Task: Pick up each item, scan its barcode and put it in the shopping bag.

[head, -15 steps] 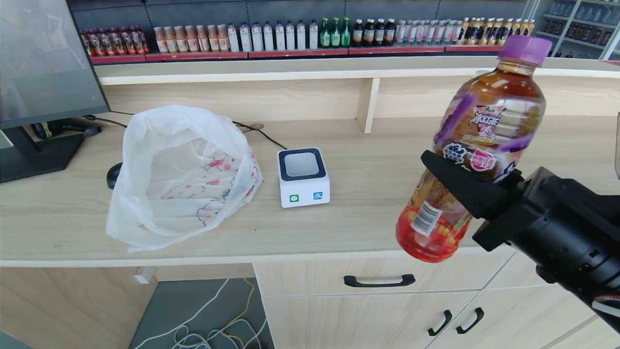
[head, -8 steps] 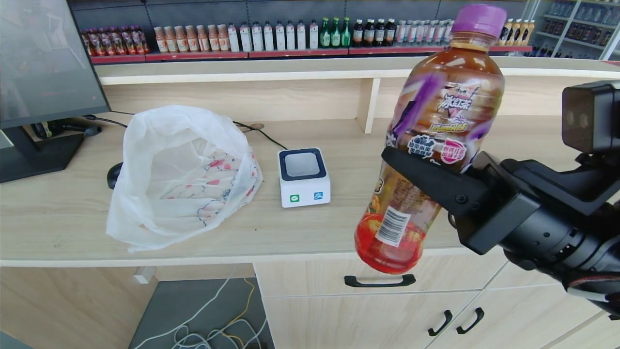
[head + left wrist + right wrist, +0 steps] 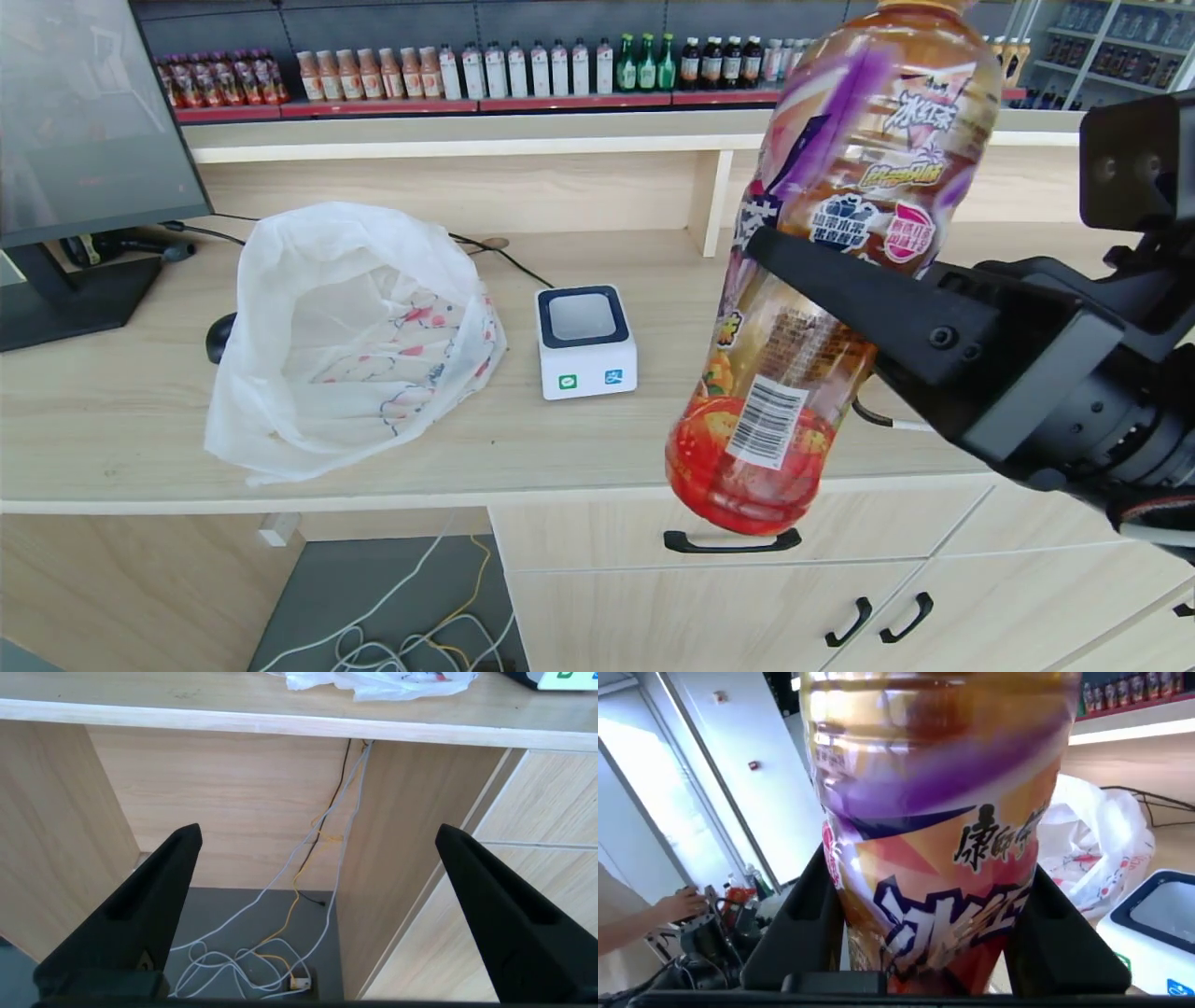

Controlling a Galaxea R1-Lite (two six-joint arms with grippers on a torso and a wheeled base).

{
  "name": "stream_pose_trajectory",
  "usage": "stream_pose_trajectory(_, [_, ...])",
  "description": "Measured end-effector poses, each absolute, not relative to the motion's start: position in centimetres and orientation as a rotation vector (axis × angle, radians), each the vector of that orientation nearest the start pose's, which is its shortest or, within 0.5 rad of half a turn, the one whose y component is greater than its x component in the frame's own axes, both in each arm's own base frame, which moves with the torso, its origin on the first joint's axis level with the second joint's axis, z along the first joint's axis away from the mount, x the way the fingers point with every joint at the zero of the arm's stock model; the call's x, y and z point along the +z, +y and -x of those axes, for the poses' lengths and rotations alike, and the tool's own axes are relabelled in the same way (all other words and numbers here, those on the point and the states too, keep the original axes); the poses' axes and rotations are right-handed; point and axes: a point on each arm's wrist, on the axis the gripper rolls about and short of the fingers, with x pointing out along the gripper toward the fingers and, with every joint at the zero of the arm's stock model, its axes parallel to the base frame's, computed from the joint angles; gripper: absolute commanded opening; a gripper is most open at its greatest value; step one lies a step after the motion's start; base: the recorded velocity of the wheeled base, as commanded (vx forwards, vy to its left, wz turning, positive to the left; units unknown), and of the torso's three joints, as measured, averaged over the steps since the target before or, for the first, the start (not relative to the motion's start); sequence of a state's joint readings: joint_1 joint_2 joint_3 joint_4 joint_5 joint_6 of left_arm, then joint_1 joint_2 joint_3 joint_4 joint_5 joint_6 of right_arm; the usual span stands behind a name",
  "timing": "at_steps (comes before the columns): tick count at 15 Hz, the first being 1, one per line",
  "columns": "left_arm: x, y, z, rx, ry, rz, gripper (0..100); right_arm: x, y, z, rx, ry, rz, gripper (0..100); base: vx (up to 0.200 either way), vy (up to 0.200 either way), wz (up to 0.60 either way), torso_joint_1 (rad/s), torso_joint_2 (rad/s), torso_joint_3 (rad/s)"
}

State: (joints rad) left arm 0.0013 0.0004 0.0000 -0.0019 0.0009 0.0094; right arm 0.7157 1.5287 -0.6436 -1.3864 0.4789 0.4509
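One bottle (image 3: 840,196) of amber drink is held in the air to the right of the scanner (image 3: 585,341), nearer the camera and over the counter (image 3: 597,448) edge. It is tilted, with its red base lowest and its barcode turned toward the head camera. It is clamped at mid-body between the jaws of the right gripper (image 3: 780,252). One white bag (image 3: 345,336) is slumped just left of the scanner with its mouth open, and a dark mouse (image 3: 217,338) is partly hidden beyond it. One monitor (image 3: 84,121) is set far left of the scanner. All are borne by the pale wooden counter. Three drawer handles (image 3: 731,541) are seen below and to the right of the scanner, and loose cables (image 3: 411,625) lie on the floor. Behind the scanner, a long shelf (image 3: 373,107) of drinks is lined along the shop wall. The left gripper (image 3: 316,833) is held above counter level, its jaws wide and empty.
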Motion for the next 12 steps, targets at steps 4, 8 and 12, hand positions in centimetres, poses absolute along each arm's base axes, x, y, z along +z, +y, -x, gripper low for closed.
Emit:
stream_pose_trajectory(4, [7.6,0.0,2.3,0.002,-0.001,-0.009,100,26.6,17.3,-17.4,1.347,-0.241,-0.472,0,0.000,0.000,0.00,0.000,0.00,0.000])
stream_pose_trajectory(8, [7.6,0.0,2.3,0.001,-0.001,-0.009,100,26.6,17.8,-16.9,1.380,-0.219,-0.498,0,0.000,0.000,0.00,0.000,0.00,0.000])
stream_pose_trajectory(12, [7.6,0.0,2.3,0.001,-0.001,-0.009,100,26.6,17.9,-16.9,1.382,-0.214,-0.502,0,0.000,0.000,0.00,0.000,0.00,0.000])
